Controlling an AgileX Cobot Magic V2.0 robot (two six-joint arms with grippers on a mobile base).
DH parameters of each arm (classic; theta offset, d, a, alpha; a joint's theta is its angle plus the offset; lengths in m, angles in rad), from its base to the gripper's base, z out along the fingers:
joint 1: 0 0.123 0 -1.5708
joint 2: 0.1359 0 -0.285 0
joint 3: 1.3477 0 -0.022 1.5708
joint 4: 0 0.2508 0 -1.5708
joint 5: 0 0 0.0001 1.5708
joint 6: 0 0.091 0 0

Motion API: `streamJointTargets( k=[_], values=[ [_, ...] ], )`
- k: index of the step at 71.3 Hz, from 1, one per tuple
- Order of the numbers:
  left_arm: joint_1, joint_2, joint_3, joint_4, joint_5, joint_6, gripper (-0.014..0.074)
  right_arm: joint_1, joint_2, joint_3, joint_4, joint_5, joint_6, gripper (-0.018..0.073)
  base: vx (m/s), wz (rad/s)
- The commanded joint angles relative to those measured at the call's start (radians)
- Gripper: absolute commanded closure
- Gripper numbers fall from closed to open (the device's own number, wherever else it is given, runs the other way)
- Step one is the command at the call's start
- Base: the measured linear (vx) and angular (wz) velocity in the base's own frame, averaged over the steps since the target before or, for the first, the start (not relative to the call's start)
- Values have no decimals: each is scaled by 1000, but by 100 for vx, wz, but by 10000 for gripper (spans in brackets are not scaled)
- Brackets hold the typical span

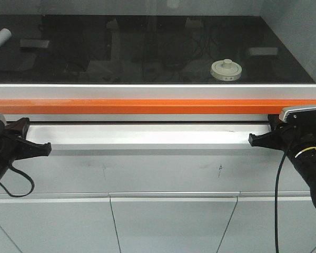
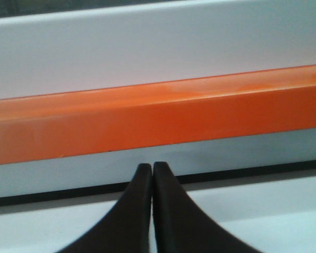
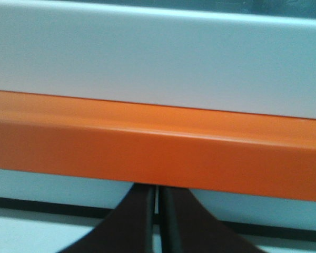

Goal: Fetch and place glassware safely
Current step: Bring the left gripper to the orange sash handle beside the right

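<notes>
The glassware (image 1: pixel 226 69), a squat clear jar with a cream-white knobbed lid, stands on the dark surface behind the glass sash, right of centre. My left gripper (image 1: pixel 46 149) is shut and empty, low at the left, just below the orange bar (image 1: pixel 158 106). In the left wrist view the shut fingers (image 2: pixel 151 167) point at the white strip under the bar (image 2: pixel 158 118). My right gripper (image 1: pixel 251 139) is shut and empty at the right. In the right wrist view its tips (image 3: pixel 158 188) reach under the bar's lower edge (image 3: pixel 158 153).
A white cylindrical tube (image 1: pixel 0 39) lies at the far left behind the glass. A white sill ledge (image 1: pixel 147 138) runs between the grippers under the bar. White cabinet doors (image 1: pixel 174 221) fill the front below. Black cables (image 1: pixel 278 200) hang from the right arm.
</notes>
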Motion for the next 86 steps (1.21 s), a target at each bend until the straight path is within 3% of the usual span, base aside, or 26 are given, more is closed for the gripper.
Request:
streamJointTargets(
  k=[1, 52, 86],
  values=[
    [-4, -12, -36, -12, -65, -9, 603, -6, -37, -25, -1, -100, -11, 560, 0, 0],
    [-4, -4, -103, -12, -72, -9, 603, -6, -37, -25, -1, -101, -10, 560, 0, 0],
    [-2, -84, -216, -12, 44, -3, 603, -6, -143, -29, -3, -51, 32, 560, 0, 0]
  ],
)
